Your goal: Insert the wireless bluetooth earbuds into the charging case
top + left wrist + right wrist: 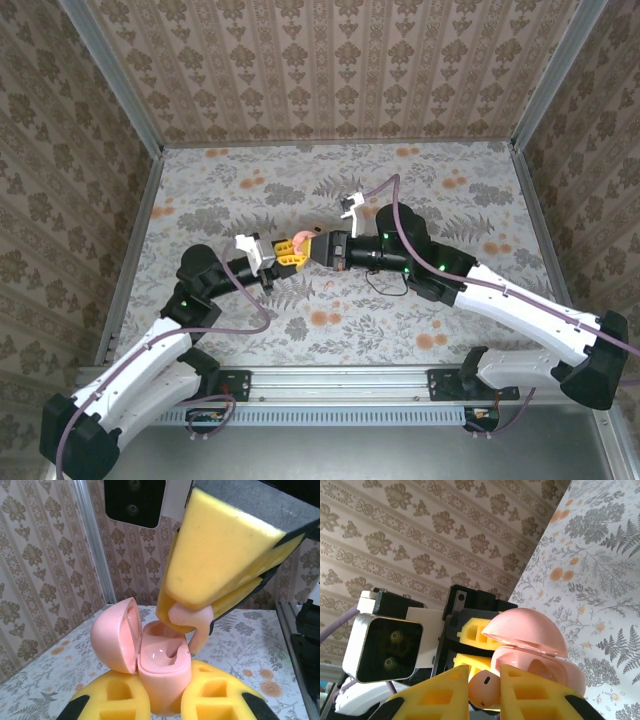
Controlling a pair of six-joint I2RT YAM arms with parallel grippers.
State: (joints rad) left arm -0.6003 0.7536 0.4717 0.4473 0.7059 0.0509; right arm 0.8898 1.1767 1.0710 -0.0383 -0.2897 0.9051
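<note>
The bench (220,190) is covered by a pale cloth printed with grey ferns and orange blossoms and fills the middle of the top view. A silver metal rail (340,385) runs along its lower edge, where both arm bases are bolted. Walls of beige damask wallpaper (330,70) close it in at the top, left and right of the frame, with bare aluminium posts (110,75) in the corners. At the centre of the top view the two arms meet tip to tip above the cloth. The left jaws are closed narrow around a pink rounded plastic charging case (162,677), its body pinched between their yellow foam pads (112,702) at the bottom of the left wrist view. The case stands open, its domed lid (112,635) swung up on the hinge toward the left of the frame and its glossy moulded hollow facing upward. Whether anything sits in the hollow I cannot tell. The right jaws reach in from the upper right of that view, clamped on a small cream-pink earbud (187,620). Its stem hangs toward the hollow, just over the case's right rim. In the right wrist view the earbud shows as a round bulb pinched at bottom centre, with the open case close behind it.
</note>
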